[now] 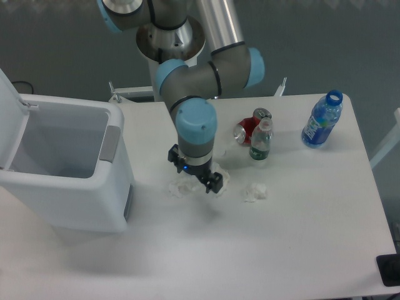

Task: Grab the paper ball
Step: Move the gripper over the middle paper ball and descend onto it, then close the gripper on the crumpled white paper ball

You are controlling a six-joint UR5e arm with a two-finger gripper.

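The paper ball (179, 187) is a ragged white wad on the white table, mostly hidden under my gripper; its edges show at the lower left and at the right (222, 177) of the wrist. My gripper (195, 172) points straight down over it, low near the table. Its black fingers (214, 183) stand spread on either side of the wad, so it looks open. The fingertips are hidden by the wrist, and I cannot tell whether they touch the paper.
A smaller compact white wad (255, 192) lies to the right. A small green-label bottle (260, 142) and a red can (248, 129) stand behind it. A blue bottle (322, 120) is at the far right. An open white bin (112, 164) stands at the left.
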